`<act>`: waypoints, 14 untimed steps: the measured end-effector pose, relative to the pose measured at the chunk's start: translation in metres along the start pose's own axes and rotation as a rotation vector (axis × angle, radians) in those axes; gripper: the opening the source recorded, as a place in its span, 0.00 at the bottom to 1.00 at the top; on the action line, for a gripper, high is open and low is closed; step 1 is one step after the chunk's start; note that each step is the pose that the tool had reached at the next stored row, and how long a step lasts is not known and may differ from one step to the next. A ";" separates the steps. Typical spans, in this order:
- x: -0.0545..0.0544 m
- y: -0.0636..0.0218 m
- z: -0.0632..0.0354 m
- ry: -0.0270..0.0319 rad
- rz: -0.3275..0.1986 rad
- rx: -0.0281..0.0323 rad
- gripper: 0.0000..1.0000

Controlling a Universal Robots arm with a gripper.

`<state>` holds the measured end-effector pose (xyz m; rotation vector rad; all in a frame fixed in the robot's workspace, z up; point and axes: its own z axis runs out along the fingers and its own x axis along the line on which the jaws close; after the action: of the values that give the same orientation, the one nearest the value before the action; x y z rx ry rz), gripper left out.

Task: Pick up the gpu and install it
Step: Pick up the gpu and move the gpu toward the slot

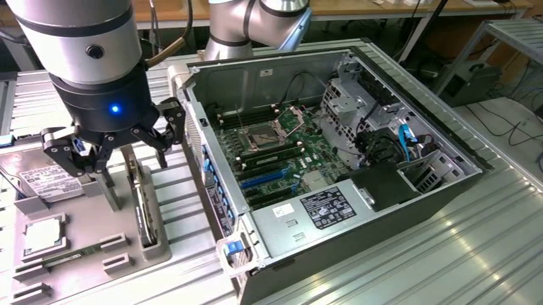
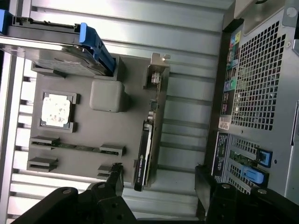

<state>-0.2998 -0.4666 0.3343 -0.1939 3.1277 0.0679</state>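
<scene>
Your gripper (image 1: 117, 152) hangs over the grey tray (image 2: 88, 154) with its black fingers (image 2: 114, 182) spread wide and holding nothing. In the wrist view they stand one on either side of the gpu (image 2: 148, 140), with a gap on each side and no contact showing.

The gpu stands on edge in a slot along the side of the tray nearest the computer case (image 1: 339, 146). It is a slim dark slab with a black face and a pale silvery metal bracket at one end.

Also on the tray are a small square silver chip (image 2: 56, 110) seated in a recess, a silver hard drive (image 1: 41, 181) with a white label, and a smooth, rounded grey block (image 2: 107, 95). The tray itself looks like matte moulded plastic and lies on a ribbed metal surface (image 1: 475, 254). Just beside the tray the case lies open, with its green board exposed and a perforated sheet-metal back.
</scene>
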 end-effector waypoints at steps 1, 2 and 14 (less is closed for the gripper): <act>0.000 0.0000 0.0010 -0.0001 0.000 -0.0001 0.72; 0.000 -0.0001 0.0020 -0.0001 0.000 0.0000 0.72; 0.012 0.0067 0.0186 -0.0042 0.004 0.0006 0.72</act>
<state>-0.3120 -0.4606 0.3158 -0.1872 3.1240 0.0673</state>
